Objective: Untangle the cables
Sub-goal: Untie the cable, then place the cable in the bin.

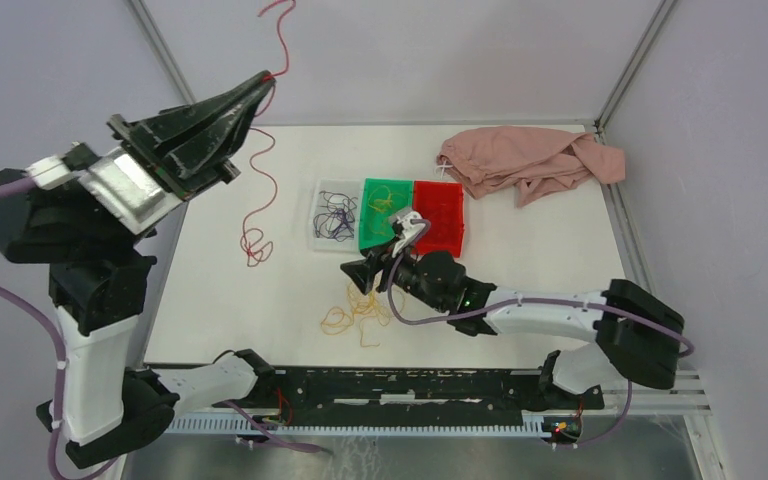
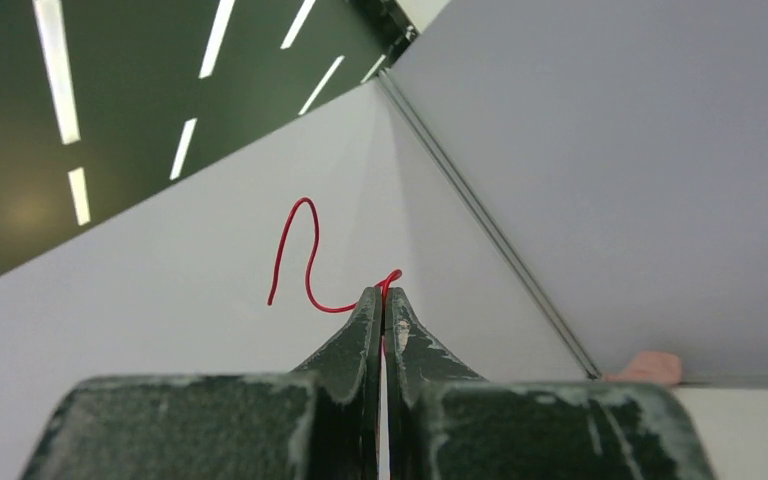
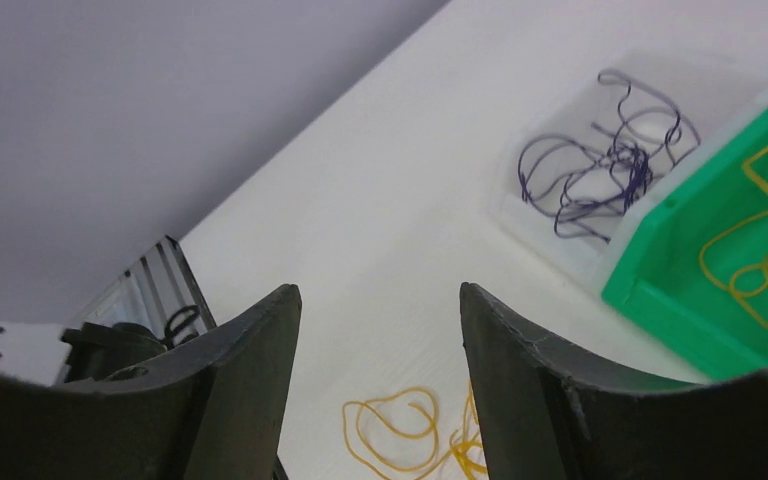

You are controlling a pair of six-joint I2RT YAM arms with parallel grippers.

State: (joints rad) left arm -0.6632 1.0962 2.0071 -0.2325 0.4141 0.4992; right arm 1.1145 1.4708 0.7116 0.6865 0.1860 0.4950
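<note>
A: Starting at the left, what is gripped?
B: A red cable (image 1: 263, 170) is pinched in the fully closed left gripper (image 2: 384, 298), raised high. Its lower end is coiled on the table (image 1: 560, 270).
A: And mid-table?
B: 3 trays are set side by side. Purple cables (image 1: 335, 218) are seen in the clear tray (image 1: 316, 238), a yellow cable (image 1: 380, 200) in the green tray (image 1: 375, 240), and the red tray (image 1: 445, 215) is placed alongside.
A: The right gripper (image 3: 380, 300)?
B: Its fingers are spread apart, with nothing held, well above loose yellow cables (image 1: 355, 318).

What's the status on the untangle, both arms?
Left gripper shut on red cable, held high. Right gripper open, empty, well above loose yellow cables. Purple cables in clear tray. Nothing blocking.
</note>
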